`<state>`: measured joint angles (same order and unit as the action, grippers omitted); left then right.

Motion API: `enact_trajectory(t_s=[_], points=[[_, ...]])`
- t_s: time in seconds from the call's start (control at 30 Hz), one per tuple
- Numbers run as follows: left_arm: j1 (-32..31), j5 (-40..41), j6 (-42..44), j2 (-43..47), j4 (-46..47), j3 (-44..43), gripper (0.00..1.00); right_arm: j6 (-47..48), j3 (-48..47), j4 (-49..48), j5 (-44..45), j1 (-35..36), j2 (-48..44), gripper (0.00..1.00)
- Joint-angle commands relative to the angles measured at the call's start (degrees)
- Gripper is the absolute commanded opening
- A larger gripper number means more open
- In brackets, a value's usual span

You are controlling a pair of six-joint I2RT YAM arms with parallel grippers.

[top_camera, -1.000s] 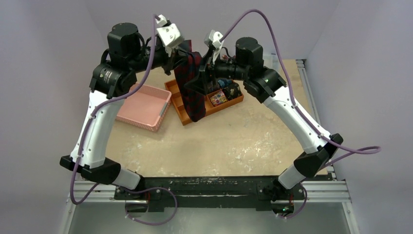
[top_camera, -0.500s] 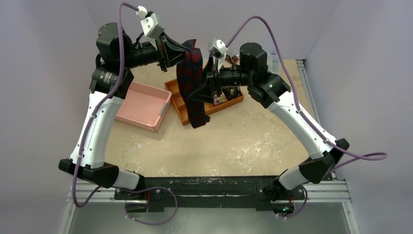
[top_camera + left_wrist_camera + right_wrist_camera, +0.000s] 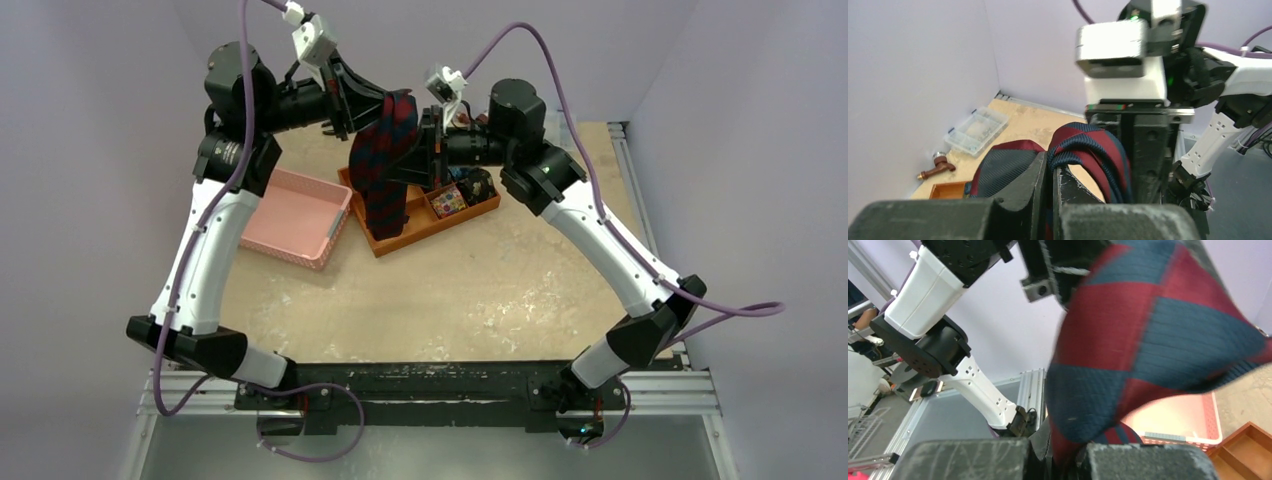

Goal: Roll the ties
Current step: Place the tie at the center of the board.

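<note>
Navy tie (image 3: 384,185), red diagonal stripes

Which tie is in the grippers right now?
The navy tie with red stripes, held aloft by the left gripper and right gripper. The rolled ties sit in the orange tray.

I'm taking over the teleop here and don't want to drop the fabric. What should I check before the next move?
1. Left gripper clamped on the striped tie: ok.
2. Right gripper clamped on the tie: ok.
3. Tie smooth and flat between the grippers: not ok, it is folded and bunched.
4. Hanging end clear of the orange tray: cannot tell; it hangs over the tray in the top view.
5. Bare table nearer the bases to lay it on: ok.
</note>
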<state>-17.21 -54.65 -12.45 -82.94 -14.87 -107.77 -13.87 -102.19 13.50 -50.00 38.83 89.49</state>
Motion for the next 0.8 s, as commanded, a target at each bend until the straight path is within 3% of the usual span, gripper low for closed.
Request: enact_trajectory(t_s=[0.0, 0.03, 0.2, 0.37, 0.43, 0.53, 0.63, 0.77], points=[[0.75, 3.97, -0.67, -2.67, -2.44, -2.19, 0.00, -3.02, -1.63, -3.92, 1.23, -0.72, -3.52, 0.00], [0.74, 4.44, -0.94, -3.23, -2.96, -2.44, 0.02, -3.67, -1.75, -3.96, 1.63, -1.72, -3.91, 0.00], [0.71, 6.29, 0.58, -8.06, -10.27, -6.01, 0.47, -7.90, 1.76, -4.36, 2.90, -10.04, -8.15, 0.00], [0.69, 11.53, 4.21, -9.59, -13.16, -4.18, 0.96, -6.53, 11.51, 0.17, 5.17, -23.39, -17.94, 0.00], [0.69, 14.47, 6.54, -9.76, -14.86, -3.38, 1.00, 0.28, 12.57, 7.59, 12.06, -27.08, -21.77, 0.00], [0.31, 19.73, 11.42, -10.01, -18.94, -2.35, 1.00, 8.51, 12.66, 18.30, 33.64, -28.12, -26.41, 0.00], [0.06, 24.54, 14.15, -9.81, -21.17, 0.79, 1.00, 14.19, 16.67, 22.41, 52.35, -28.11, -29.61, 0.00], [-0.38, 28.28, 19.02, -8.27, -20.79, 8.85, 1.00, 23.92, 28.75, 19.07, 59.92, -28.08, -32.04, 0.00]])
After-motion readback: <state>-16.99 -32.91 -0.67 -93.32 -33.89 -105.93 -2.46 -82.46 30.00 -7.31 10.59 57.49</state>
